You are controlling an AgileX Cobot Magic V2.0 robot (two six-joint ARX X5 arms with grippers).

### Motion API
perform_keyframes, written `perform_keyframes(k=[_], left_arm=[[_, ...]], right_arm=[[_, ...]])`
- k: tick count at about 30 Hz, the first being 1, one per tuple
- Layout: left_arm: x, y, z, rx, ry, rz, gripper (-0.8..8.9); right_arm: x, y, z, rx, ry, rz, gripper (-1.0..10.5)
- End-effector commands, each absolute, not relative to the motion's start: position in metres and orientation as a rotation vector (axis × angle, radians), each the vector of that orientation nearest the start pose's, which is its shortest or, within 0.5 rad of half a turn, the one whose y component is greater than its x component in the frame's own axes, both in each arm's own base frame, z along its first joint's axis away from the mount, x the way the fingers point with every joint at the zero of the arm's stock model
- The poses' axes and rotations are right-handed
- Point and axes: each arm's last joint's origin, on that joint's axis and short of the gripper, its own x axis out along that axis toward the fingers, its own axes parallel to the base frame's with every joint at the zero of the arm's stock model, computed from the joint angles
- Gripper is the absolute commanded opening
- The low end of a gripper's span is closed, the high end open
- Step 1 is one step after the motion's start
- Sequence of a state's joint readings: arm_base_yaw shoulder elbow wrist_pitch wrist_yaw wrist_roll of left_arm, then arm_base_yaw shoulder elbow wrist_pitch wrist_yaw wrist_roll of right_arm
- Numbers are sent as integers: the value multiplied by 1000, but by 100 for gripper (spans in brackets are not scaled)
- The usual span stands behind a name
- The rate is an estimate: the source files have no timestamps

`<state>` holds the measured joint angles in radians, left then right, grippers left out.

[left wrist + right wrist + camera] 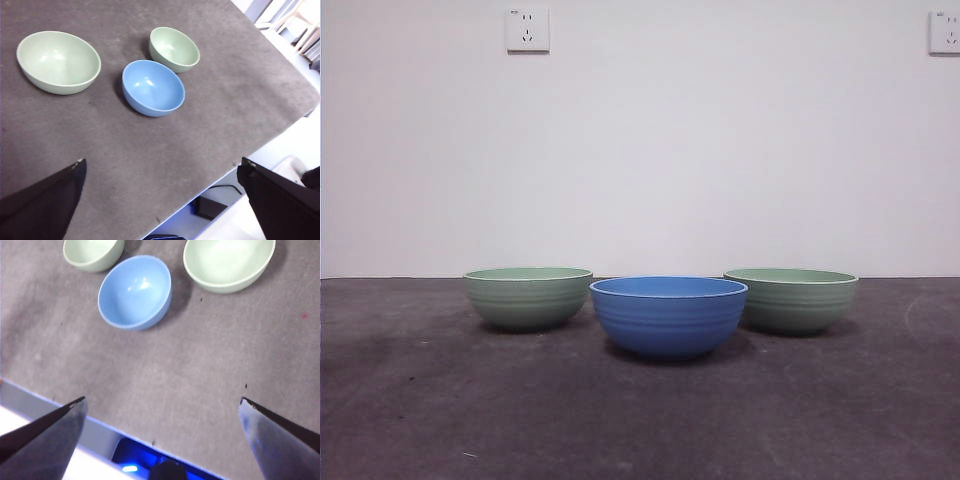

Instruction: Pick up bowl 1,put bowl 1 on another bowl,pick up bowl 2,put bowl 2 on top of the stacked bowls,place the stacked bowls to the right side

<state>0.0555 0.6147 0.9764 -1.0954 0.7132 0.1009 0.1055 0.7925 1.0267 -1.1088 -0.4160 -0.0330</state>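
Blue round ribbed bowl [668, 316] stood on the grey surface [640, 420] between two pale green ribbed bowls [528, 297] [791, 299]; left pincer [162, 172] and right pincer [161, 410] were spread, holding nothing.

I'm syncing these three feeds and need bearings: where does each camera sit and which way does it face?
Front view: low at table height, looking level across at the blue bowl between two green bowls; no robot part shows.
Left wrist view: high on the left arm, looking down; open left pincer at the bottom edge.
Right wrist view: likewise above; open right pincer.
All share the three bowls.
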Motion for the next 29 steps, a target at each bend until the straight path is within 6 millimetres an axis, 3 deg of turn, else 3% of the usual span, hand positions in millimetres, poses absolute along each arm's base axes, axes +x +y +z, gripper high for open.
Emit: perform_keyframes(k=[1, 7, 21, 29], left_arm=[[80, -15, 339, -181, 657, -650, 596], [79, -15, 339, -182, 658, -650, 595], [79, -15, 339, -182, 659, -650, 595], [79, -15, 339, -182, 658, -650, 595]], right_arm=[[133, 26, 336, 154, 848, 474, 505], [188, 31, 323, 204, 872, 395, 505], [321, 42, 266, 165, 1018, 246, 502], [361, 45, 222, 194, 1051, 193, 494]])
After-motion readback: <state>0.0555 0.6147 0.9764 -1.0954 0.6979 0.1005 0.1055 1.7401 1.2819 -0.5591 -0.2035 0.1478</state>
